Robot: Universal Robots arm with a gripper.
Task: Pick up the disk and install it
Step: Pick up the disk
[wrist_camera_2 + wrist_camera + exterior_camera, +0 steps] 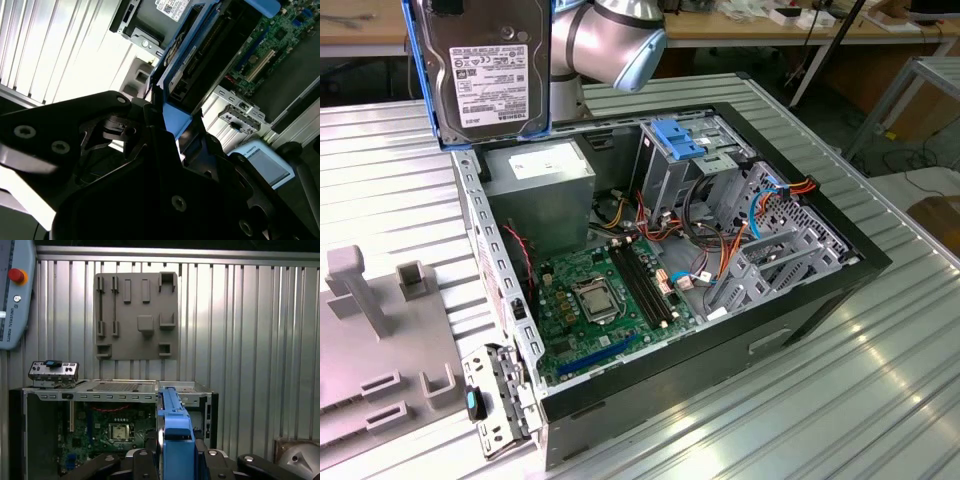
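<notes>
- Above the rear corner of the open PC case [865,262], at the exterior view's left, the disk [485,70] hangs in air. It stands on edge, label face toward the exterior cam, clear of the case wall and the ribbed table [800,410].
- Gripper [176,457]: jaws clamped on the disk across its thin axis, one finger each side of the blue carrier rail [172,415]. Both wrist views show contact.
- Reason for grip (judged): the thin-axis clamp leaves the broad faces and long rail edges unobstructed, as a slide-in bay would require.
- Reason for height (judged): the disk sits above the PSU box [540,185] and case rim, so there is no snag risk w/ sheet metal or cables.
- Drive cage [720,175], w/ fixed blue bracket [682,140] on top, sits across the case, well apart from the disk.
- Motherboard [590,300] lies flat on the case floor, w/ loose cables between it and the cage.
- Grey fixture tray [365,340] rests on the table beside the case.
- Status (judged): pick complete, install not yet done.
</notes>
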